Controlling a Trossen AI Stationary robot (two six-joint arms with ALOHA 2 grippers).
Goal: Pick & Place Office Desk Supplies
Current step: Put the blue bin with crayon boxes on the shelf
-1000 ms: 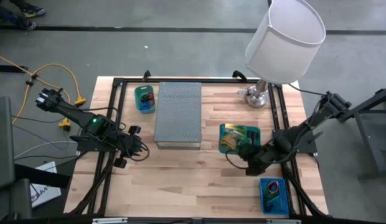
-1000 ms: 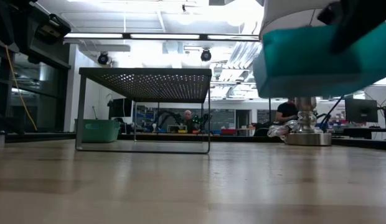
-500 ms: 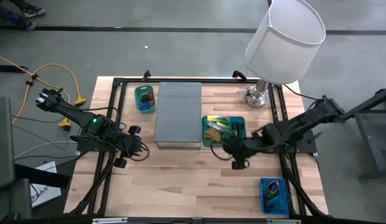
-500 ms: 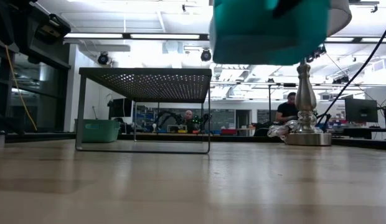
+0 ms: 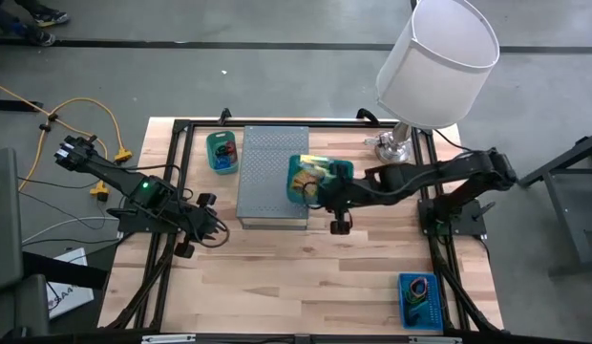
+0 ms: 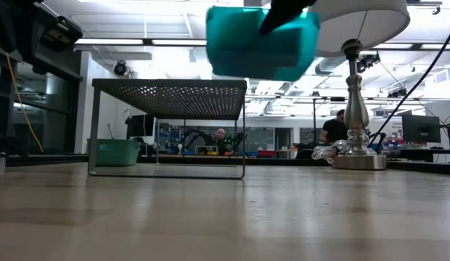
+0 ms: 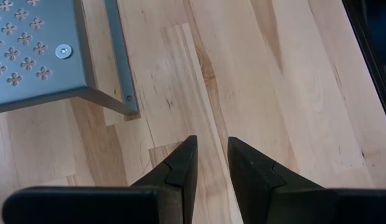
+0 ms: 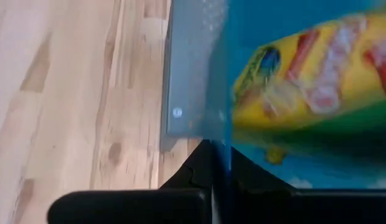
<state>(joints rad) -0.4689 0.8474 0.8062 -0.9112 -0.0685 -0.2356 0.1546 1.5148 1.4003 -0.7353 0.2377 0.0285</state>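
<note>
A teal tray (image 5: 318,177) with yellow-green printed packets (image 5: 306,178) inside hangs in the air over the right edge of the grey perforated metal stand (image 5: 272,172). In the low view the tray (image 6: 261,42) floats above the stand's top (image 6: 169,90). My right gripper (image 5: 327,194) is shut on the tray; its wrist view shows a packet (image 8: 311,68) in the tray. My left gripper (image 5: 212,229) waits open above bare wood near the table's left edge, close to the stand's near left leg (image 7: 127,99), its fingertips (image 7: 211,163) touching nothing. My right gripper (image 8: 221,165) pinches the tray's thin side wall (image 8: 223,134), one finger (image 8: 248,171) inside the tray and the other finger (image 8: 196,171) outside. It reaches in from the table's right. The tray is lifted clear, higher than the stand's top, roughly level.
A small teal bin (image 5: 222,151) with items stands left of the stand. A blue bin (image 5: 420,299) with rubber bands sits at the near right corner. The lamp's base (image 5: 393,145) stands at the far right, its white shade (image 5: 436,59) overhead. Bare wood lies in front of the stand.
My right gripper has carried the teal tray from the table's right side toward the left and the far edge, staying shut on it. The tray has gone from hanging over bare wood beside the stand to hanging over the stand's right edge.
</note>
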